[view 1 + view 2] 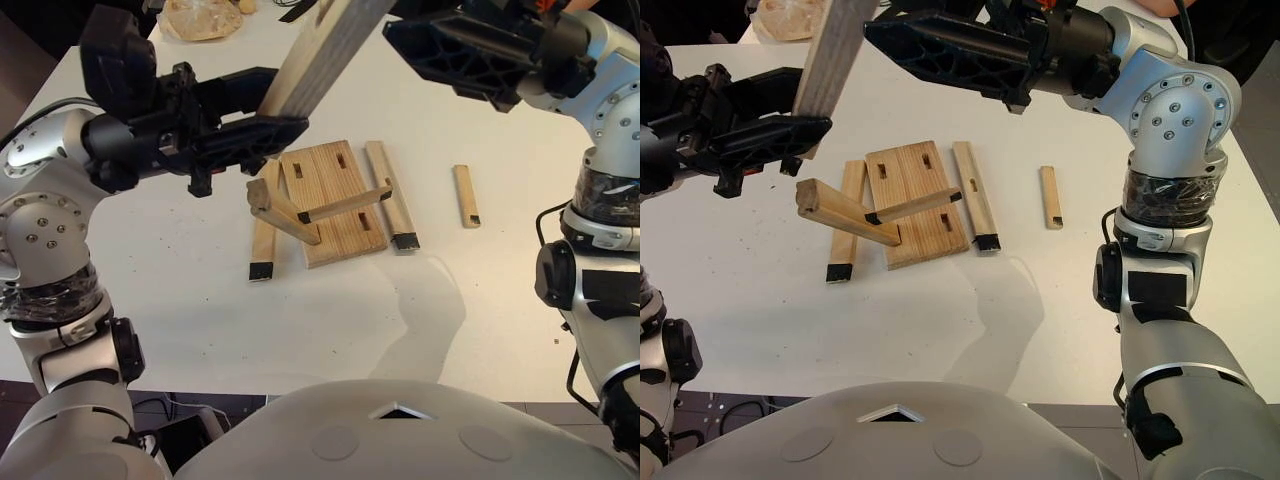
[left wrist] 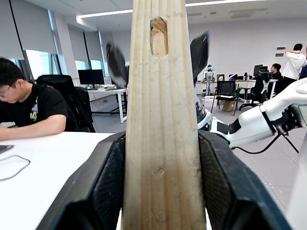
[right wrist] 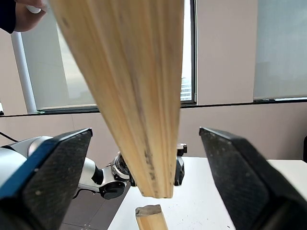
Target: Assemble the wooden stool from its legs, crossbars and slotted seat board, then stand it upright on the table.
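The left gripper [image 1: 290, 98] is clamped on a wooden stool leg [image 1: 325, 50], its two black, ribbed plastic fingers [image 2: 103, 187] pressed flat against opposite faces of the stick near its lower end. The leg is a straight, square-section bar of pale, fine-grained wood. Its long axis slants up, away from the robot and toward its right, so it is raised well above the table with the top end running past the upper edge of the head views. The left wrist view shows a small oblong mortise cut into one face. The right gripper [image 3: 145, 143] stands wide open, a dark, textured finger on either side of the leg with clear air between each finger and the wood. Below, on the white table [image 1: 350, 320], the slotted seat board [image 1: 325, 170] lies flat: a light rectangular plank with several narrow rectangular slots. A second leg [image 1: 283, 210] leans over its near left part, blunt end raised to the left and lower end down on the board. A thin crossbar [image 1: 345, 205] with dark tips runs from that leg's middle across the board toward the right; I cannot tell whether it is seated in a hole. A third leg [image 1: 263, 240] lies flat just left of the board and a fourth [image 1: 385, 190] just right of it, each with a dark near end. A short crossbar [image 1: 466, 195] lies well apart on the right.
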You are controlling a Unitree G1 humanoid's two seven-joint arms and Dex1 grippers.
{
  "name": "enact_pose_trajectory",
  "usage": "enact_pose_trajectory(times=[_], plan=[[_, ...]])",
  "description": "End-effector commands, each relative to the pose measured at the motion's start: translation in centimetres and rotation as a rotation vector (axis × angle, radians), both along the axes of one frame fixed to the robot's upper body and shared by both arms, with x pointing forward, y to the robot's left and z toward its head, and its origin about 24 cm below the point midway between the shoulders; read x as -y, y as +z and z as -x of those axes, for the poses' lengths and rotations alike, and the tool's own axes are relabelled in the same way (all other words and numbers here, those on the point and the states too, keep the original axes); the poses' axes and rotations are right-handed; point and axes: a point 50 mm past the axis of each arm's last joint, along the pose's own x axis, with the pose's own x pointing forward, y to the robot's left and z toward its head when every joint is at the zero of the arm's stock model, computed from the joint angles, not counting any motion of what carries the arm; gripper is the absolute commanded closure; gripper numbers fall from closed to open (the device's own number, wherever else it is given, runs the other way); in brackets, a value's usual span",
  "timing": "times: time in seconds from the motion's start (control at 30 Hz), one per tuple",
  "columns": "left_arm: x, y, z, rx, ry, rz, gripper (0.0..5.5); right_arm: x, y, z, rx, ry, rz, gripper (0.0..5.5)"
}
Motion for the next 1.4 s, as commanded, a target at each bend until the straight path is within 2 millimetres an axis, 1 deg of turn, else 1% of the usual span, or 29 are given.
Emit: enact_pose_trajectory(times=[0.03,0.17,0.2,0.27,0.67,0.8,0.83,0.87,1.03,1.13,1.2,1.23,1.3,1.37,1.4], plan=[[0.1,-0.3,0.0,0.005,-0.004,-0.027,3.47,-0.2,0.6,0.3,0.037,0.017,0.008,1.37],[0.4,-0.7,0.0,0.003,-0.006,-0.054,3.47,-0.8,0.8,0.3,0.052,0.019,0.017,1.37],[0.4,-0.7,0.0,0.003,-0.007,-0.057,3.47,-0.9,0.8,0.2,0.056,0.013,0.021,1.56],[0.4,-0.8,0.0,0.005,-0.009,-0.067,3.47,-1.1,0.7,0.0,0.062,-0.008,0.030,1.68],[0.1,-0.8,-0.5,0.026,0.018,-0.095,3.47,-0.4,0.4,-0.1,0.084,-0.054,0.042,3.47],[0.2,-0.8,-0.8,0.038,0.030,-0.102,3.47,-0.4,0.4,-0.1,0.094,-0.061,0.045,3.47],[0.2,-0.8,-0.8,0.041,0.029,-0.102,3.10,-0.3,0.4,-0.1,0.096,-0.065,0.043,3.47],[0.2,-0.8,-0.8,0.042,0.029,-0.102,3.02,-0.3,0.5,-0.1,0.098,-0.069,0.041,3.47],[0.3,-0.9,-0.8,0.037,0.021,-0.115,2.20,0.0,0.5,-0.3,0.104,-0.115,0.031,3.47],[-0.4,-1.9,-1.4,0.066,0.112,-0.211,1.73,0.8,0.3,-1.0,0.114,-0.178,0.024,3.47],[-1.5,-2.8,-1.9,0.068,0.183,-0.269,1.70,1.9,0.1,-1.9,0.138,-0.247,0.042,3.47],[-2.4,-3.1,-2.4,0.055,0.237,-0.275,1.69,2.7,-0.3,-2.5,0.164,-0.302,0.075,3.47],[-3.9,-3.3,-3.1,0.034,0.339,-0.243,1.69,4.6,-1.4,-3.7,0.216,-0.406,0.172,3.47],[-4.3,-3.2,-3.4,0.021,0.393,-0.176,1.69,5.9,-2.8,-4.4,0.255,-0.470,0.271,3.47],[-4.3,-3.1,-3.5,0.018,0.415,-0.135,1.69,6.3,-3.8,-4.7,0.270,-0.487,0.326,3.47]])
